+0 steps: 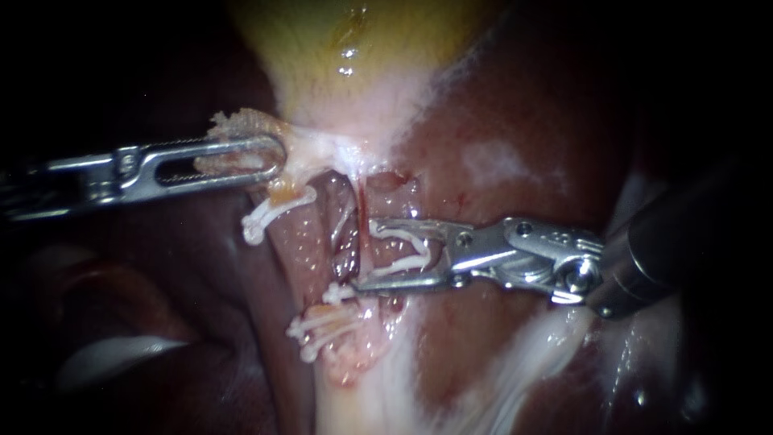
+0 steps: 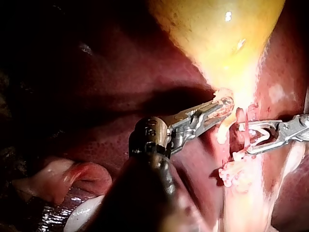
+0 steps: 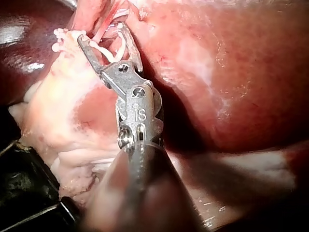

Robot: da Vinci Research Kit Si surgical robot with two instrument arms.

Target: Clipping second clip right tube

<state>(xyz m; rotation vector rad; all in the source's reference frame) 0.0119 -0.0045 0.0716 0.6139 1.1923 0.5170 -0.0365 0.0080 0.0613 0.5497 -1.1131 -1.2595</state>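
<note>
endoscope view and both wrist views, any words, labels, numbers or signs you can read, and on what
An engraved mark stands on the metal body behind the jaws of the right instrument: present, but instrument marks are not read off here.
On the left instrument: nothing legible.
On the clip held in the right jaws, the gallbladder and the liver: no text at all.

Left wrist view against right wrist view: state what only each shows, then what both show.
Only the left wrist view: the glossy yellow gallbladder and my left instrument, jaws shut on pale tissue at its neck. Only the right wrist view: the dark shaft of my right instrument. Both: that instrument's jaws holding a white plastic clip, and the dark red liver.
</note>
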